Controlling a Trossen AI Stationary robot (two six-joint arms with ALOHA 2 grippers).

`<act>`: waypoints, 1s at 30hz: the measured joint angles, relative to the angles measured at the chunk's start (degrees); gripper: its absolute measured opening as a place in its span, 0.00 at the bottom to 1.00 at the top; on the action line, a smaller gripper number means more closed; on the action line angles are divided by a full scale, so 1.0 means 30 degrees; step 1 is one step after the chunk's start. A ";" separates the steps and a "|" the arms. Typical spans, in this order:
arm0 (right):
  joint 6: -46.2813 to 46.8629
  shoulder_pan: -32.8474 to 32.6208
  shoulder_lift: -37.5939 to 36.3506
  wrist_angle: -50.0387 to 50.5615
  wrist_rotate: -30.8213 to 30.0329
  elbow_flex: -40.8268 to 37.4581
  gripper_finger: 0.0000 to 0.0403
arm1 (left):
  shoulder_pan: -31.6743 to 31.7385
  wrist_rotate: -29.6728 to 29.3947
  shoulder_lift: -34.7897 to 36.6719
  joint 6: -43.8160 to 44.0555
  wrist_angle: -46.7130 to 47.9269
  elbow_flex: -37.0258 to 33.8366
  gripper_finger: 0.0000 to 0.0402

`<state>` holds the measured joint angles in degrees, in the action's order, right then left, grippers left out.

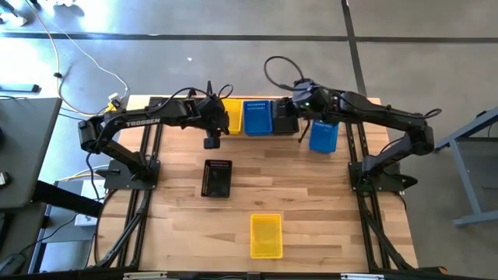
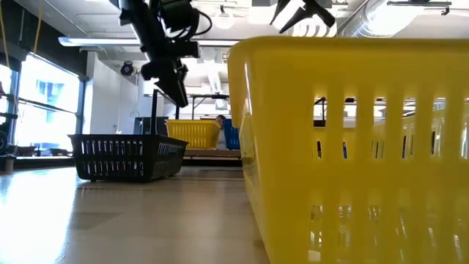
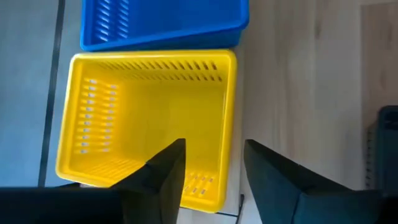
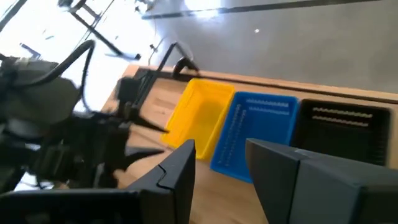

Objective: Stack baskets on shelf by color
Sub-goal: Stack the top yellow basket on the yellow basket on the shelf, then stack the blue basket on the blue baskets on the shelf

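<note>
On the shelf (image 2: 209, 153) at the table's far edge stand a yellow basket (image 1: 230, 115), a blue basket (image 1: 257, 117) and a black basket (image 1: 285, 124), side by side. My left gripper (image 3: 214, 180) is open and hovers above the near wall of the yellow basket (image 3: 146, 118), well clear of it in the low view (image 2: 176, 82). My right gripper (image 4: 221, 174) is open above the black shelf basket (image 4: 345, 127). Loose on the tabletop lie a blue basket (image 1: 324, 136), a black basket (image 1: 217, 178) and a yellow basket (image 1: 265, 235).
The loose blue basket sits just right of the shelf, under my right arm (image 1: 381, 117). The near yellow basket (image 2: 352, 147) fills much of the low view. Bare wood (image 1: 327, 202) lies between the loose baskets. Black frame rails (image 1: 144, 194) run along both table sides.
</note>
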<state>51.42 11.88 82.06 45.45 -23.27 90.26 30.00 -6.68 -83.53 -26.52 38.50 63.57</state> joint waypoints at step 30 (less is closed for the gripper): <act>0.6025 0.5378 -0.0742 1.3623 -0.1301 -0.1164 0.31 | -0.1889 -0.1534 0.3315 0.0793 0.2208 0.2747 0.39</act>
<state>69.49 28.01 79.83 86.32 -27.17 86.77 24.34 -11.28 -73.58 -24.14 45.12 71.81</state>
